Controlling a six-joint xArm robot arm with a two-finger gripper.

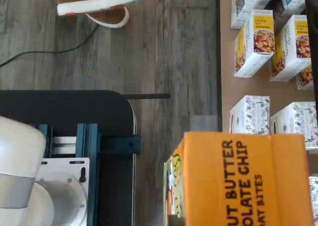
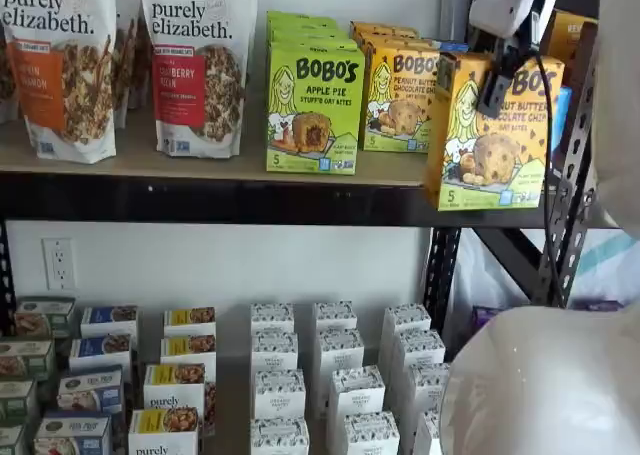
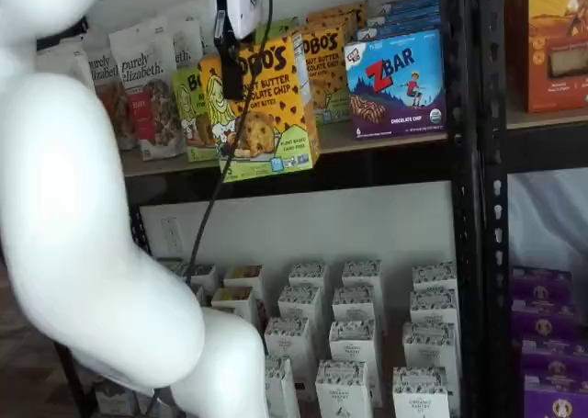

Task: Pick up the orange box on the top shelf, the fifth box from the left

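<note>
The orange box (image 2: 492, 145) is an orange-yellow Bobo's Peanut Butter Chocolate Chip carton. My gripper (image 2: 495, 90) is shut on it, one black finger down its front face. The box hangs upright in front of the top shelf (image 2: 180, 160), with its base level with the black front beam. In a shelf view the gripper (image 3: 228, 69) and the box (image 3: 266, 106) stand out from the row. The wrist view shows the box's top (image 1: 233, 181) close up.
On the shelf stand a lime-green Apple Pie box (image 2: 315, 105), another orange Bobo's box (image 2: 400, 100), a ZBar box (image 3: 395, 83) and granola bags (image 2: 195, 65). Small white cartons (image 2: 335, 375) fill the shelf below. My white arm (image 3: 83, 253) fills the foreground.
</note>
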